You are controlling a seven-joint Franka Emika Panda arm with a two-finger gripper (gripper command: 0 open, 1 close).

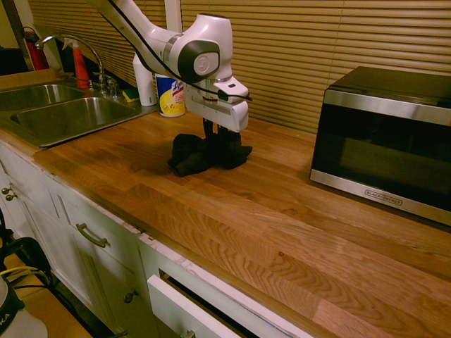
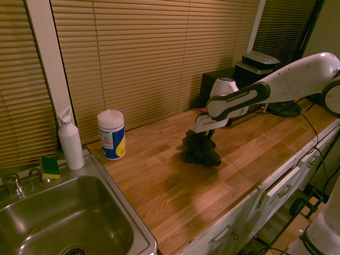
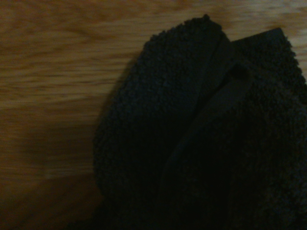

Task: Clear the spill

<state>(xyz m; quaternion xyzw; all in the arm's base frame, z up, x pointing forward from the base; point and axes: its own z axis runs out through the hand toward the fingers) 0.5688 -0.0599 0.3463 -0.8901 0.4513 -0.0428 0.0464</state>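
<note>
On counter, mid: gripper (image 1: pixel 211 134) clamped on black cloth (image 1: pixel 208 153), bunched for wiping.
Spill: not visible; likely hidden beneath the cloth.
Microwave (image 1: pixel 384 137): far right, well apart.

One exterior view looks along the counter (image 1: pixel 232 211) from the drawer side, the other from above the sink (image 2: pixel 64 223); both share the black cloth (image 1: pixel 208 153). The wrist view looks down close on it.

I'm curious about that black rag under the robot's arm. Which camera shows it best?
The first exterior view: the rumpled black terry cloth lies whole on the wooden countertop. The second exterior view shows it smaller and darker; the wrist view shows only a close patch of its weave.
</note>
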